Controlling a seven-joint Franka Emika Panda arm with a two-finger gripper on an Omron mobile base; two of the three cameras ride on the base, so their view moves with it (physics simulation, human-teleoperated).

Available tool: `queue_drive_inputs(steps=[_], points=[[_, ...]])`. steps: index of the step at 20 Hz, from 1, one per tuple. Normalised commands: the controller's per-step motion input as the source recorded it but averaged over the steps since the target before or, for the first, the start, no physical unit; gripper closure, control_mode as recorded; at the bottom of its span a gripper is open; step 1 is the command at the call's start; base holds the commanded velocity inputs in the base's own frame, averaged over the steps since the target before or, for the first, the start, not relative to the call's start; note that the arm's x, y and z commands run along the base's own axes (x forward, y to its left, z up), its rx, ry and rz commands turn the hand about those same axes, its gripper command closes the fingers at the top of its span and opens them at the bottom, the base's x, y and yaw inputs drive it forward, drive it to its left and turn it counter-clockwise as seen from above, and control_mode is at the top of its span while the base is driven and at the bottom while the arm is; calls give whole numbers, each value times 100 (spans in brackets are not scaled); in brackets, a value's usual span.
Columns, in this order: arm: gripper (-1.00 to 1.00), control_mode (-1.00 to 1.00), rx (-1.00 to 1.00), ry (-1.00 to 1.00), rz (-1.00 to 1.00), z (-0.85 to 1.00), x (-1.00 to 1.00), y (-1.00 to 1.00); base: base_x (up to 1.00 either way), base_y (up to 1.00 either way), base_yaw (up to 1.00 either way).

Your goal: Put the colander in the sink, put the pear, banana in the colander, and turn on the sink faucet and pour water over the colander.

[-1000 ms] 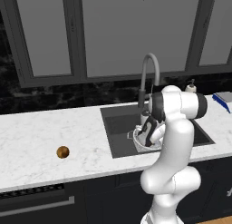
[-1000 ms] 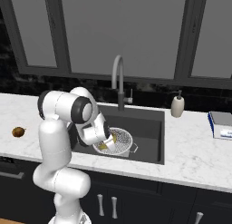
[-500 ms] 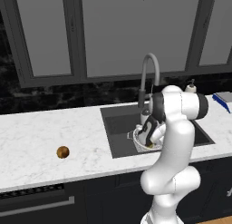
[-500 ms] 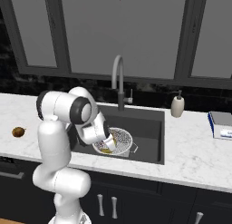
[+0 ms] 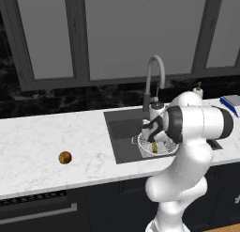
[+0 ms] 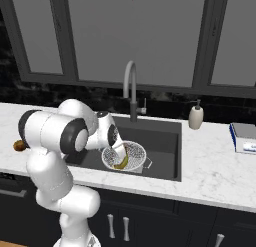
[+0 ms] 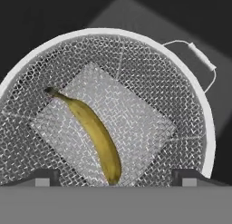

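Gripper hangs directly above the colander, fingers spread wide, holding nothing. Banana, in its grasp a second ago, now lies loose on the mesh floor. Colander sits in the sink. Pear unmoved on the counter.

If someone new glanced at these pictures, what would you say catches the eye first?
The white arm bends low over the sink, its gripper open just above the colander, where the yellow banana lies on the mesh. Next comes the small brown pear, alone on the pale counter far left of the sink. The tall faucet arches behind the basin.
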Motion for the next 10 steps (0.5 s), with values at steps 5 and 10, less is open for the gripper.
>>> queue_drive_inputs(steps=[5,10], points=[[-100,-100,8,1,11,100,-27,30,0,0,0],[-100,-100,3,13,21,70,-28,73,0,0,0]])
